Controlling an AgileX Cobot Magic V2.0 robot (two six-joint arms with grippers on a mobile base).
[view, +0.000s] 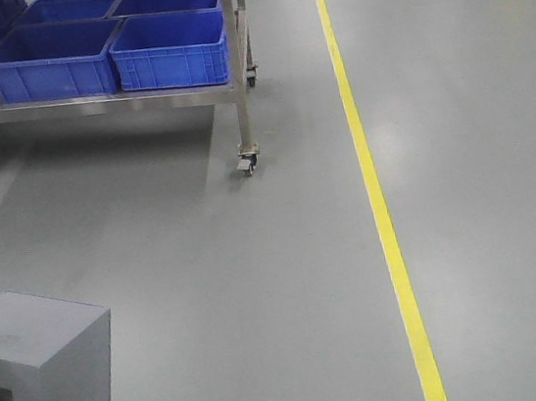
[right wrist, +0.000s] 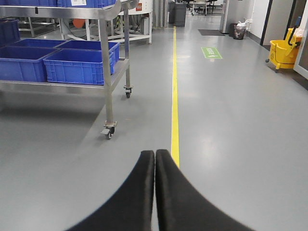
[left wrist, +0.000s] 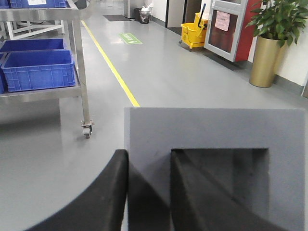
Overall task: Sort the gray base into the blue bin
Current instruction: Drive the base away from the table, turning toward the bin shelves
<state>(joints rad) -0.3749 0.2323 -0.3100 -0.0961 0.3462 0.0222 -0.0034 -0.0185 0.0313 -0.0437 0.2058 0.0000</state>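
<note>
Gray base (view: 42,359): a matte gray block at the lower left of the front view. Its plain top and one side face the camera. It is well apart from the cart and its crates.
Recess: in the left wrist view the gray base (left wrist: 207,127) fills the lower frame. Its square hollow is dark, inside a thick border.
Left gripper (left wrist: 149,161): the jaws stand part-way apart and clamp the border wall of the base. One black finger (left wrist: 101,192) lies on the outer face and the other sits inside the hollow.
Right gripper (right wrist: 155,154): the jaws are pressed together tip to tip with nothing between them, and they hang above bare floor.
Blue bin (view: 169,50): a bright-blue crate at the front right corner of the cart's lower shelf. Matching crates stand touching it beside and behind.
Cart (view: 238,86): stainless steel frame with a caster (view: 245,164) under its near leg.
Labelled crate (right wrist: 91,3): blue with a white label, on the cart's upper shelf.
Floor (view: 289,287): smooth gray, with a yellow line (view: 381,215) running away to the right of the cart.
Mop bucket (right wrist: 284,50): yellow, far off beyond the line.
Plant (left wrist: 279,19): leafy, in a gold pot against the far wall.
</note>
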